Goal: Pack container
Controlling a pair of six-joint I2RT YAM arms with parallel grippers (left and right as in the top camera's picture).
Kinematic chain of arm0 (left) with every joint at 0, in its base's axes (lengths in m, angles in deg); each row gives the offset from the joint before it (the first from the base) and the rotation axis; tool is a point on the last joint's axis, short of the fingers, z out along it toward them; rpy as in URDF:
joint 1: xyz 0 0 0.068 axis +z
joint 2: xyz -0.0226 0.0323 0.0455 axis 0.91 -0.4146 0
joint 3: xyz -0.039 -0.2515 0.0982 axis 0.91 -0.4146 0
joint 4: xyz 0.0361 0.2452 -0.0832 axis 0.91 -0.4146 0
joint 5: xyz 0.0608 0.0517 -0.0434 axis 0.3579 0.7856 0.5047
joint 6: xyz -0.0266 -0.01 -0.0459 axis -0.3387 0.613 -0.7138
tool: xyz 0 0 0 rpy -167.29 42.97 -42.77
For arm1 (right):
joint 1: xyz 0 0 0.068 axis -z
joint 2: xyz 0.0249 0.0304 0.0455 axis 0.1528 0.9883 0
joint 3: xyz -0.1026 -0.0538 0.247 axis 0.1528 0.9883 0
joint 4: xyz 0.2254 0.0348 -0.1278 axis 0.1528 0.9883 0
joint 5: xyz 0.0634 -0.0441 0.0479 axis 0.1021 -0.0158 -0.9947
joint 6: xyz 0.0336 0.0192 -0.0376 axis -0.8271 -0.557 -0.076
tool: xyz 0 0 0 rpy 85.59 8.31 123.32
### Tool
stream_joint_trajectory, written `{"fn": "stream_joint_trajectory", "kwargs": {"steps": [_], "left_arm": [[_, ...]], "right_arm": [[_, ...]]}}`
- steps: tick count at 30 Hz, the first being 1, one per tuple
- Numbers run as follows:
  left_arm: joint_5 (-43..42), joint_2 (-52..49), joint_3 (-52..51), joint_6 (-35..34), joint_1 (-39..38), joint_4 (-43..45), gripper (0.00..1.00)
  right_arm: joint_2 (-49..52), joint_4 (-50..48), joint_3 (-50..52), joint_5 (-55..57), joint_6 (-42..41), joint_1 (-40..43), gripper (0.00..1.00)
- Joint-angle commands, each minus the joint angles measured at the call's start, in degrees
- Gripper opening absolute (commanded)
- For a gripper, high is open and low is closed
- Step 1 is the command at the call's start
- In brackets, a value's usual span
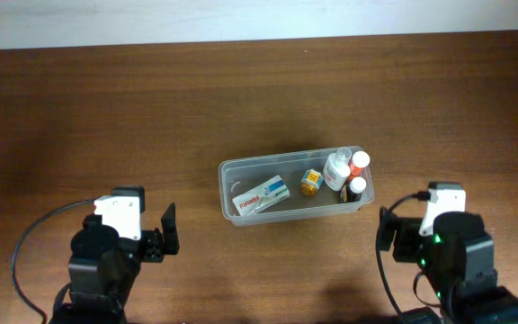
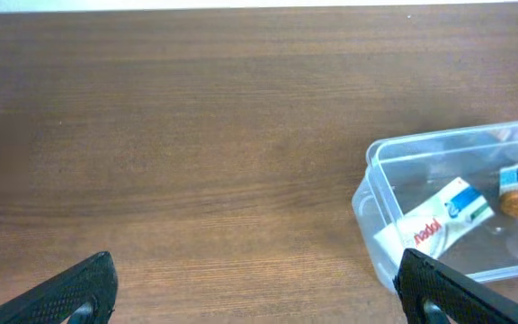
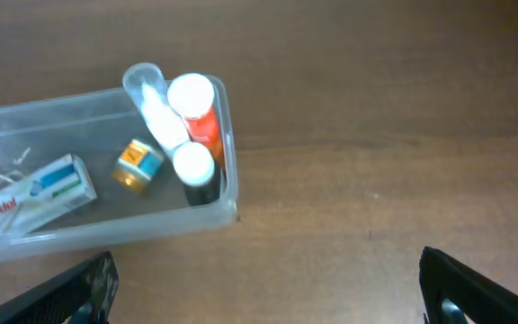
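The clear plastic container (image 1: pixel 228 171) sits on the wooden table right of centre. Inside lie a white Panadol box (image 1: pixel 263 194), a small amber bottle (image 1: pixel 310 183), a white bottle (image 1: pixel 336 170), an orange bottle with a white cap (image 1: pixel 358 163) and a dark bottle with a white cap (image 1: pixel 354 188). The container also shows in the left wrist view (image 2: pixel 372 157) and in the right wrist view (image 3: pixel 228 108). My left gripper (image 2: pixel 254 288) is open and empty, raised at the container's front left. My right gripper (image 3: pixel 268 288) is open and empty, at its front right.
The wooden table (image 1: pixel 106 117) runs to a pale wall edge (image 1: pixel 241 18) at the back. Both arms' black bodies and cables sit at the front edge, the left one (image 1: pixel 106 252) and the right one (image 1: pixel 448 256).
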Motion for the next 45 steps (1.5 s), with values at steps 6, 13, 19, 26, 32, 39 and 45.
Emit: {"fn": "stream_joint_trajectory", "kwargs": {"steps": [6,13,19,26,32,39,45], "left_arm": [[0.42,0.13,-0.48,-0.55,0.0,-3.87,0.99],[0.42,0.13,-0.48,-0.52,0.0,-4.76,1.0],[0.42,0.13,-0.48,-0.55,0.0,-4.79,0.99],[0.42,0.13,-0.48,-0.55,0.0,-5.05,0.99],[0.42,0.13,-0.48,-0.52,0.0,-5.18,0.99],[0.42,0.13,-0.48,-0.52,0.0,-5.2,0.99],[0.42,0.13,-0.48,-0.52,0.0,-5.6,0.99]], "right_arm": [[-0.76,2.27,1.07,1.62,-0.96,-0.46,0.98],[-1.68,3.34,1.11,1.68,-0.87,-0.33,0.98],[-16.04,-10.69,11.21,-3.48,9.73,5.38,0.98],[-31.63,-29.27,30.27,-4.48,10.27,6.4,0.98],[-31.82,-49.4,42.77,-4.09,10.14,7.08,0.98],[-31.63,-52.17,45.79,-5.16,9.86,7.48,0.98],[-31.61,-52.17,45.79,-5.16,9.86,7.48,0.98]]}}
